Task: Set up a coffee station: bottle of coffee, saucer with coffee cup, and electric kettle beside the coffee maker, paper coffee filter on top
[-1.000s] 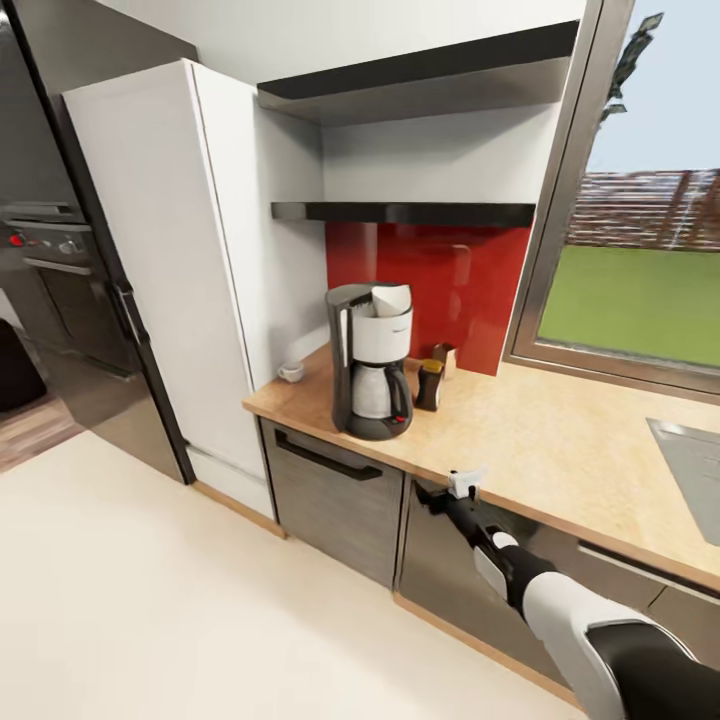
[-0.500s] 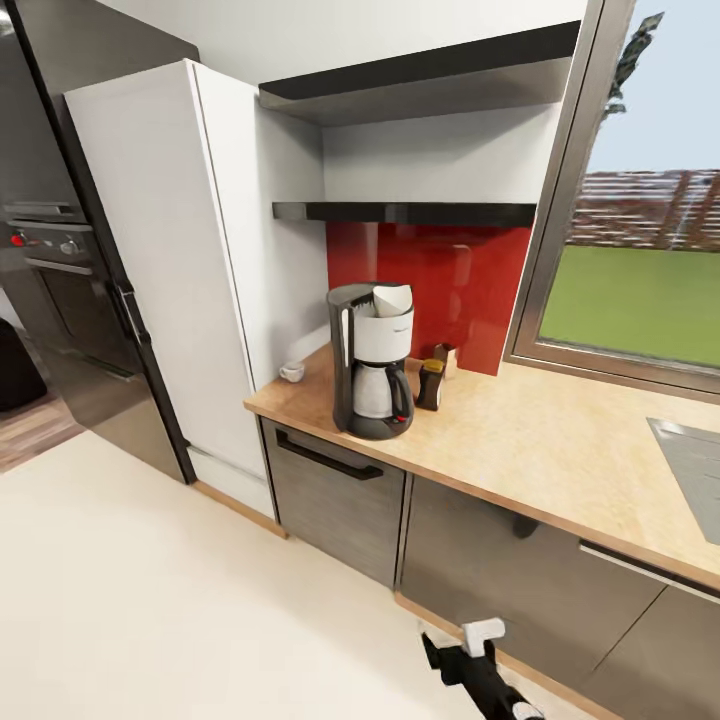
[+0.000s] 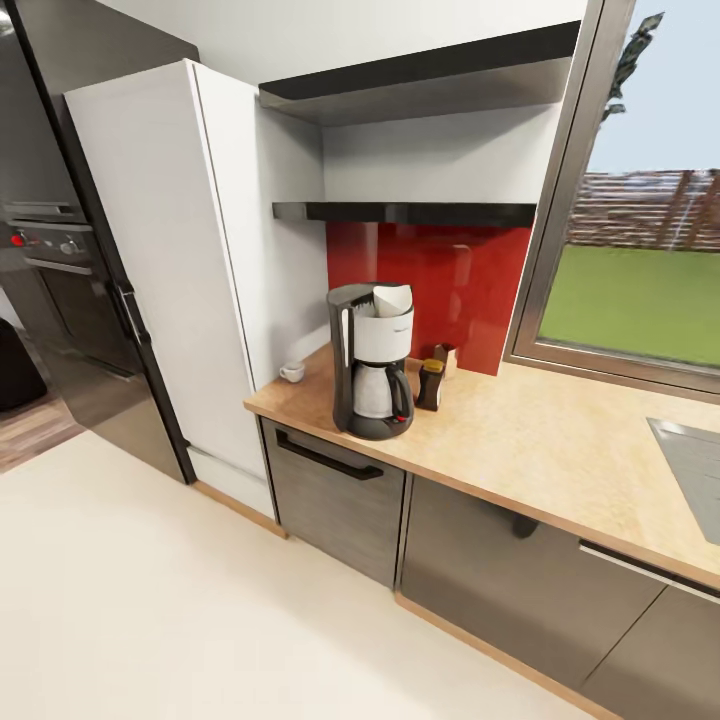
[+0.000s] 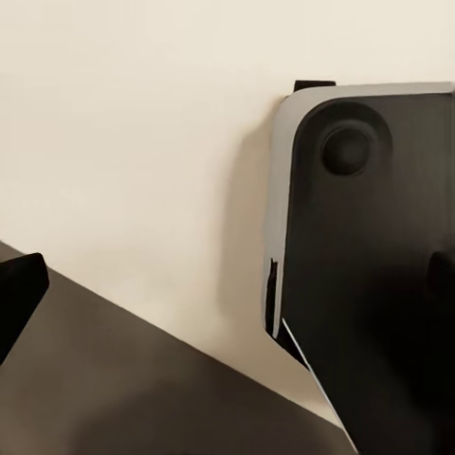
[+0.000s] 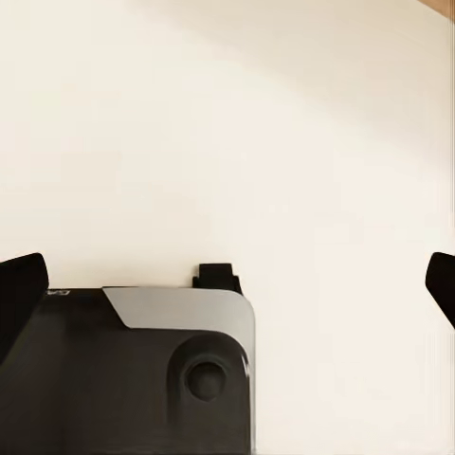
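The coffee maker (image 3: 370, 366) stands on the kitchen countertop (image 3: 540, 450) near its left end, with a white paper coffee filter (image 3: 392, 296) on top. The bottle of coffee (image 3: 430, 385) stands close by its right side. The coffee cup (image 3: 291, 372) sits to the left of the machine by the white cabinet; whether the saucer lies under it is too small to tell. The electric kettle is out of view. My left gripper (image 4: 227, 284) hangs open over the cream floor beside my dark base (image 4: 379, 265). My right gripper (image 5: 227, 284) is open too, above the floor.
A small tan block (image 3: 444, 358) stands behind the bottle. Two black shelves (image 3: 400, 212) hang above the counter. A tall white cabinet (image 3: 170, 250) and a dark oven column (image 3: 60, 270) stand to the left. A window (image 3: 640, 290) and a grey inset panel (image 3: 690, 470) lie to the right.
My right arm, raised before the counter's front edge a second ago, has dropped down and out of the head view. The things on the counter have not moved.
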Tool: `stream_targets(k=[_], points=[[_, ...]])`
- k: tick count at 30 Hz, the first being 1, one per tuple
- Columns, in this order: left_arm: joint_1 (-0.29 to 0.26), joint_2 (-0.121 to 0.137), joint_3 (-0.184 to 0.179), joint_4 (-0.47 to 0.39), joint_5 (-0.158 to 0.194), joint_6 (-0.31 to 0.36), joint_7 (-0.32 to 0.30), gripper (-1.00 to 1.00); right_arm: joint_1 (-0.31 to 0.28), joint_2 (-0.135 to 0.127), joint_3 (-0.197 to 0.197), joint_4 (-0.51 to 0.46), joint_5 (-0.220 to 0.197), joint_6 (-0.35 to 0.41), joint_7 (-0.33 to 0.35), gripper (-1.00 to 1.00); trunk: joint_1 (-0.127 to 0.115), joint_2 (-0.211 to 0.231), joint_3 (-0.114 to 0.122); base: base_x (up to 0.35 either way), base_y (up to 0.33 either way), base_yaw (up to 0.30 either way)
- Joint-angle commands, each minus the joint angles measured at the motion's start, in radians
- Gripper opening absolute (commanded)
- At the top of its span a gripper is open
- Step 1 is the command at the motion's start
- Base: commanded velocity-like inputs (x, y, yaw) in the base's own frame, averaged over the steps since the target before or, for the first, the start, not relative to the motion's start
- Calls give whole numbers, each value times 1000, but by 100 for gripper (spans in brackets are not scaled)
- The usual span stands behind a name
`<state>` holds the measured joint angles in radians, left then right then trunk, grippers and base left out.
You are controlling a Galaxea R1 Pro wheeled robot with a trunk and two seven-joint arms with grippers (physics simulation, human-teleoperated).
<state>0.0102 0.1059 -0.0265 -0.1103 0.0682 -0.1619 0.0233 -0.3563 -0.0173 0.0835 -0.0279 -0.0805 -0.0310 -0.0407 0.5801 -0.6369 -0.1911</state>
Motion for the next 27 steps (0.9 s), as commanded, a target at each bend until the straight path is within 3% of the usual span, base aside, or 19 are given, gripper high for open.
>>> stream_targets(k=[1, 14, 27], points=[[1, 0, -4, -2, 6, -1, 1, 100, 0, -1, 8, 1, -8, -2, -4, 100, 0, -1, -1, 0, 0, 0], [1, 1, 5, 6, 4, -2, 5, 100, 0, 1, 4, -3, -16, 0, -1, 100, 0, -1, -1, 0, 0, -8], [1, 0, 7, 6, 6, -2, 6, 100, 0, -2, 5, 1, -12, 2, -1, 100, 0, -1, -1, 0, 0, -235]])
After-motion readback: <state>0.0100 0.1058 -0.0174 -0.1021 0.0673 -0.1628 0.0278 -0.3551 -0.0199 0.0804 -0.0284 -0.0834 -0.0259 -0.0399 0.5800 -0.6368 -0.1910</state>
